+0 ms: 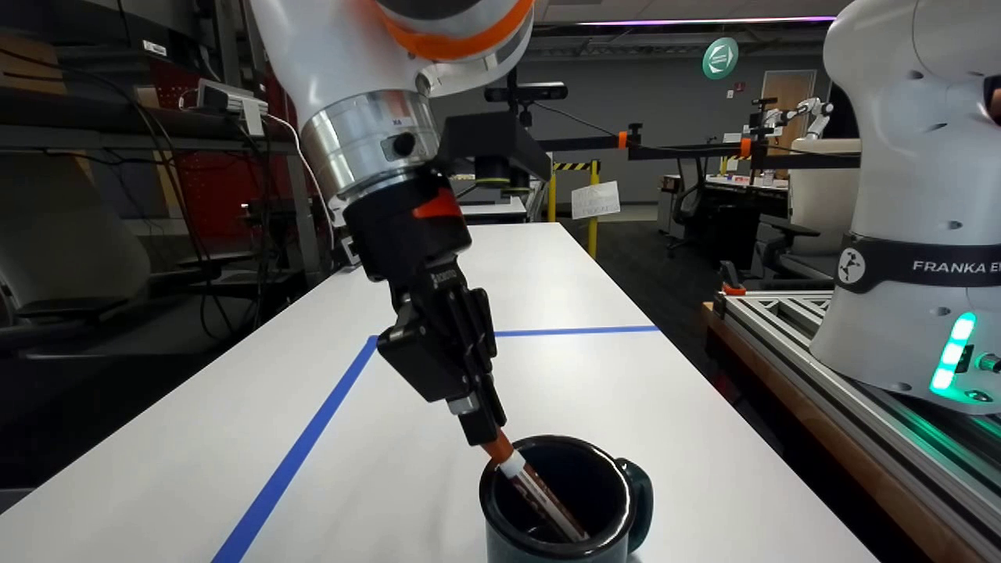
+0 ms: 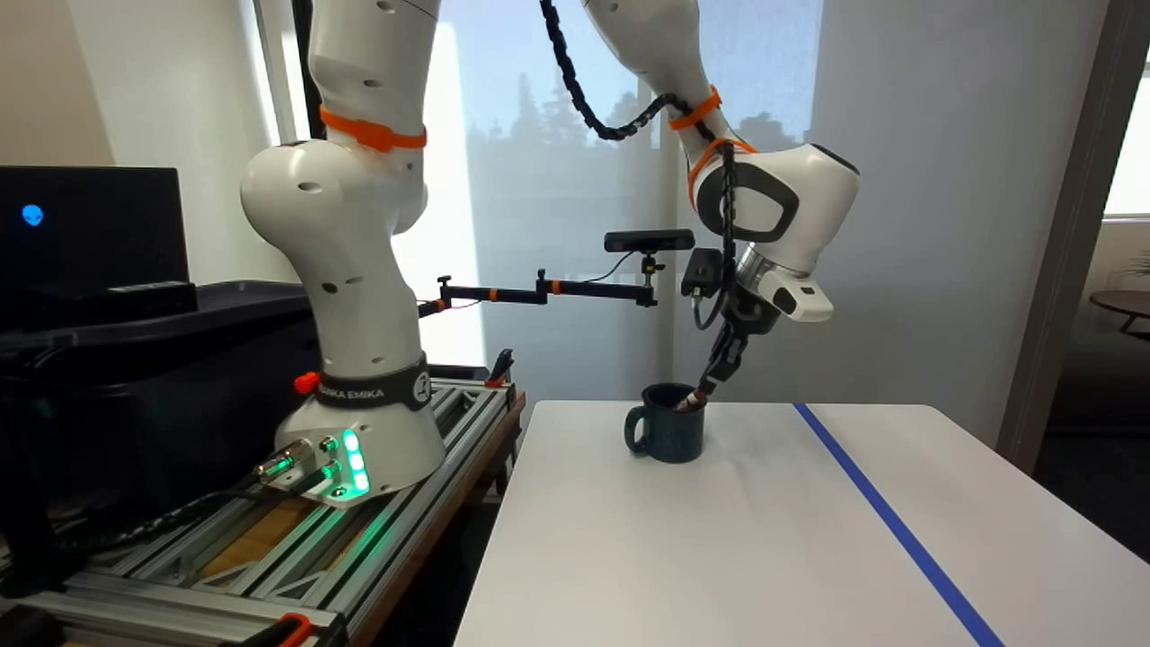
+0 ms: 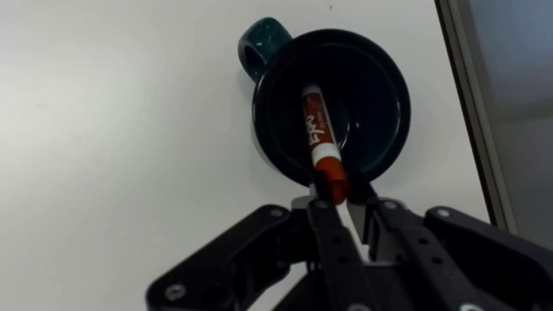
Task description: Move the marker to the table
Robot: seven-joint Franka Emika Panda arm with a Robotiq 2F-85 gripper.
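Observation:
The marker [image 1: 549, 504] is orange-red with a white band and leans inside a dark mug, its cap end up at the rim. It also shows in the wrist view [image 3: 318, 123], and its cap end shows in an exterior view [image 2: 690, 401]. My gripper [image 1: 486, 435] reaches down at a tilt to the mug's rim. In the wrist view the fingertips [image 3: 341, 185] stand close on both sides of the orange cap and appear shut on it. The marker's lower part lies within the mug. The white table [image 2: 764, 548] with blue tape lines is under the mug.
The dark teal mug [image 2: 672, 437] stands upright near a table edge, its handle on the side away from the gripper. Blue tape [image 1: 313, 430] runs along the table. The robot base [image 2: 368, 449] stands on a grey railed bench beside the table. A camera arm [image 2: 593, 289] extends behind.

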